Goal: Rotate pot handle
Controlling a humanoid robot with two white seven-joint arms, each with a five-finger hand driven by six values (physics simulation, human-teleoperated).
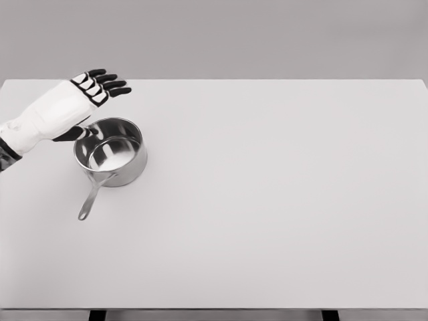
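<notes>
- We see the pot (112, 151) standing upright on the white table (281, 200), in its left part, empty and open at the top.
- Its handle (91, 198) sticks out from the near wall toward us and a little to the left, its tip apart from everything else.
- Our left hand (95, 85) hovers just behind the pot's far rim, fingers stretched out and loose, holding nothing; whether the thumb touches the rim we cannot tell. The right hand is out of view.
- We judge the pot to be stiff polished metal: rigid, not fragile, fairly light while empty, and slick under the fingers.
- On the smooth table it will likely slide or spin with little force, so a push may shift the whole pot.
- We would take hold at the handle, near its far end for leverage, or nudge it sideways while the body pivots.
</notes>
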